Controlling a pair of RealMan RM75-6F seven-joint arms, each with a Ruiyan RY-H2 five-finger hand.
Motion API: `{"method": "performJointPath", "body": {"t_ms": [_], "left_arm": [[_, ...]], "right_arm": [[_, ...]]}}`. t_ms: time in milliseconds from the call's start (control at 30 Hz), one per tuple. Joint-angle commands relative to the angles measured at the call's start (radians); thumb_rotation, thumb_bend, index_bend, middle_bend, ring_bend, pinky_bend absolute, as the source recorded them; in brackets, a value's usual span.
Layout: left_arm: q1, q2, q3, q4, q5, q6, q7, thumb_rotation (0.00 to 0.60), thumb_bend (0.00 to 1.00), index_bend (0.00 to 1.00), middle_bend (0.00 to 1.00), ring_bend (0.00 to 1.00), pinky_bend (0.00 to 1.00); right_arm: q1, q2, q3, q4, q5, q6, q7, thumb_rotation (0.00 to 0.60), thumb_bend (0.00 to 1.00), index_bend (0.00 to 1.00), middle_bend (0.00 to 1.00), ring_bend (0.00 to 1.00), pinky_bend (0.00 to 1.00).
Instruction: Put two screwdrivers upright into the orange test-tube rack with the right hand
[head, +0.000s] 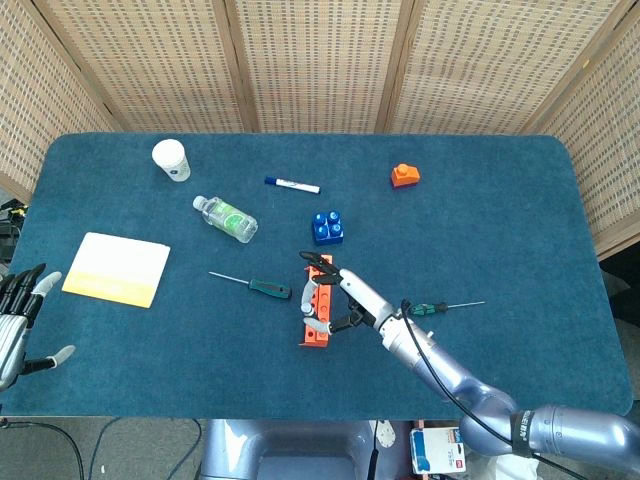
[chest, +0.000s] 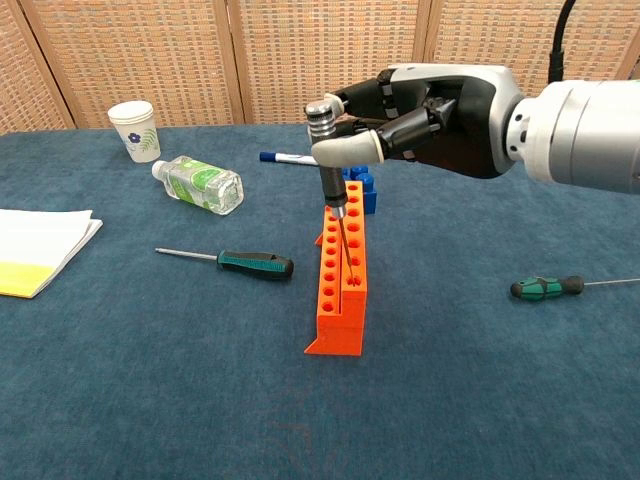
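While our right hand (chest: 420, 120) pinches a grey-handled screwdriver (chest: 326, 150) upright, its shaft tip sits in a hole of the orange rack (chest: 340, 275) mid-desk. Two more screwdrivers lie flat, one (chest: 232, 261) left, one (chest: 546, 287) right. Our left hand (head: 18, 320) rests empty, fingers spread, at the desk's left edge.

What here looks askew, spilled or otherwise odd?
Little stands out. The water bottle lies on its side, with no spill visible. Two screwdrivers lie flat on the table; the right hand holds a third in the orange rack.
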Motion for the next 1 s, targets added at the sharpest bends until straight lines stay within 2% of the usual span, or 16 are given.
{"method": "performJointPath", "body": {"t_ms": [33,1000], "left_arm": [[-0.001,-0.001,0.001,0.0,0.0,-0.002,0.001,0.6,0.0,0.0,0.0,0.0,0.0],[-0.007,-0.003,0.002,-0.004,-0.006,-0.017,0.013,0.6,0.0,0.0,0.0,0.0,0.0]], "right_arm": [[-0.004,-0.004,-0.006,0.006,-0.009,0.001,0.001,0.6,0.43,0.6,0.0,0.0,0.0],[-0.031,-0.092,-0.08,0.133,-0.152,0.039,0.017,0.6,0.43,0.61,0.0,0.0,0.0]]}}
